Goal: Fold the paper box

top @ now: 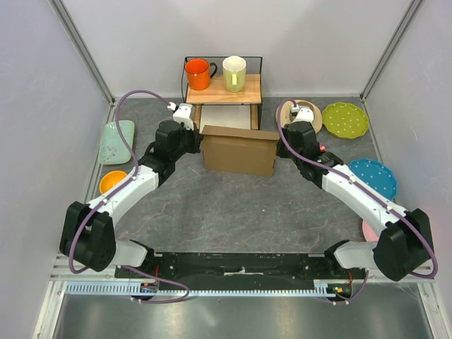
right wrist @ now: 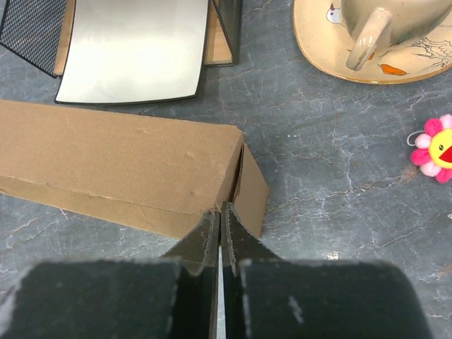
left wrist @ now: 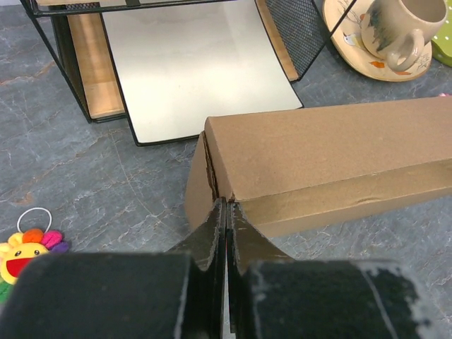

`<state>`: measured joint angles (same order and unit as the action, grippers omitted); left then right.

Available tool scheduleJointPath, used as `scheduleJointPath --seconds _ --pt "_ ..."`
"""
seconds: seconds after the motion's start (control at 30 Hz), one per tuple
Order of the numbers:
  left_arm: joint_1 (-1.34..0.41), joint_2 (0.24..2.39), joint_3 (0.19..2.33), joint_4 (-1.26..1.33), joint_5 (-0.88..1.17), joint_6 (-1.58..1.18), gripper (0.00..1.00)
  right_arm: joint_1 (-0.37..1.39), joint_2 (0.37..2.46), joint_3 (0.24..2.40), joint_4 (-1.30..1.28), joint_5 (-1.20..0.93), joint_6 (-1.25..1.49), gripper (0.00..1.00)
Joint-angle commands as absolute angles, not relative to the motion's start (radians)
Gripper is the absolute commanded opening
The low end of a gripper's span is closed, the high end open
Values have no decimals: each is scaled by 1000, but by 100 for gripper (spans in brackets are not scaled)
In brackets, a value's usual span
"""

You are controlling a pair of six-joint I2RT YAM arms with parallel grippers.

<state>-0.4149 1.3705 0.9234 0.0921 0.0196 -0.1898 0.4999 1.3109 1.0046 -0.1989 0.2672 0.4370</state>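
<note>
Since the left gripper point(left wrist: 226, 206) and right gripper point(right wrist: 219, 210), both clenched empty, touch the left and right end corners of the cardboard box point(top: 239, 152), just near of the wire rack point(top: 217, 93), press inward evenly so it stays square.

Orange mug point(top: 199, 73) and cream mug point(top: 234, 73) stand on a rack point(top: 212, 95) (green plate point(top: 345, 119) to its right).

Legible text, labels, brands, numbers: none found. Paper box point(top: 239, 152): plain brown faces. Cream mug point(right wrist: 402, 18): drawn decoration only. Flower toy point(right wrist: 438, 148): smiling face only.
</note>
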Motion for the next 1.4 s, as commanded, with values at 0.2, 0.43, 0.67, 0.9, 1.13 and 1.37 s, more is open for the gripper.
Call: scheduleJointPath --seconds 0.2,0.43,0.67,0.9,1.13,1.37 --pt "-426 1425 916 -97 3 -227 2 497 1304 1109 -393 287 433 28" --pt "-426 1425 930 -112 5 -222 2 497 1328 1169 -396 324 414 33" --pt "-426 1424 937 -121 5 -213 2 497 1361 1195 -365 324 413 31" --pt "-426 1424 950 -132 15 -209 2 497 1373 1181 -359 331 407 20" --pt "-428 1419 951 -135 20 -204 2 497 1367 1155 -336 342 405 6" --pt "-428 1419 951 -133 34 -218 2 499 1356 1062 -318 330 414 0"
